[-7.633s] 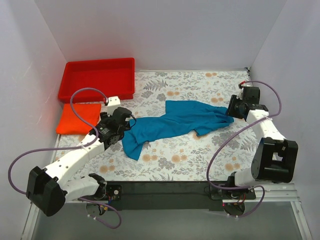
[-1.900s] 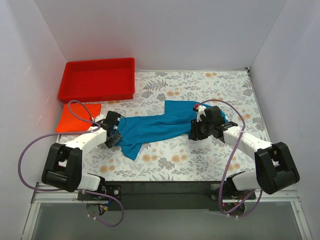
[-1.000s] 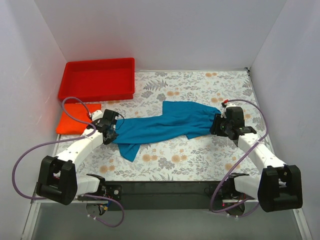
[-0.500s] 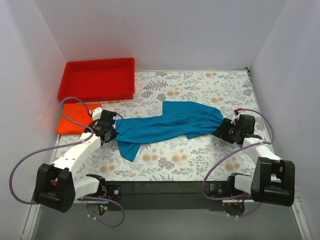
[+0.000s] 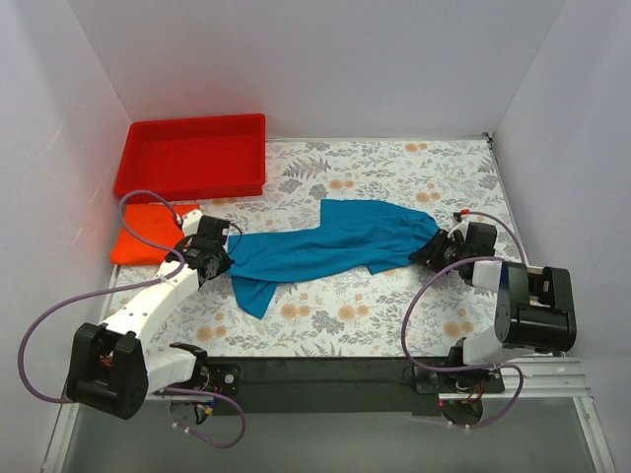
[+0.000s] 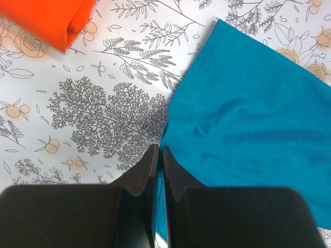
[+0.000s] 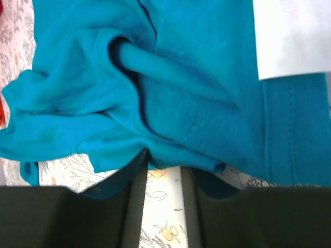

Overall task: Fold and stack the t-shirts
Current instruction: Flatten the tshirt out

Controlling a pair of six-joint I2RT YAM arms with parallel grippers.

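Observation:
The teal t-shirt (image 5: 335, 241) lies stretched in a long, rumpled band across the middle of the floral table. My left gripper (image 5: 215, 260) is at its left end, shut on the shirt's edge (image 6: 248, 124); teal cloth shows between the closed fingers (image 6: 159, 150). My right gripper (image 5: 435, 252) is at the shirt's right end. Its fingers stand apart with bare table between them, and a folded hem of the shirt (image 7: 181, 77) lies across the tips (image 7: 164, 157). The orange-red t-shirt (image 5: 148, 235) (image 6: 46, 15) lies folded at the far left, apart from both grippers.
A rigid red tray (image 5: 192, 123) stands at the back left, just behind the orange-red shirt. White walls enclose the table on the left, back and right. The right arm is folded back close to its base at the table's right side.
The right gripper has moved left and toward the front at the shirt's right end and its fingers have drawn closer together. The left gripper has closed on the left edge, and the shirt now lies more stretched.

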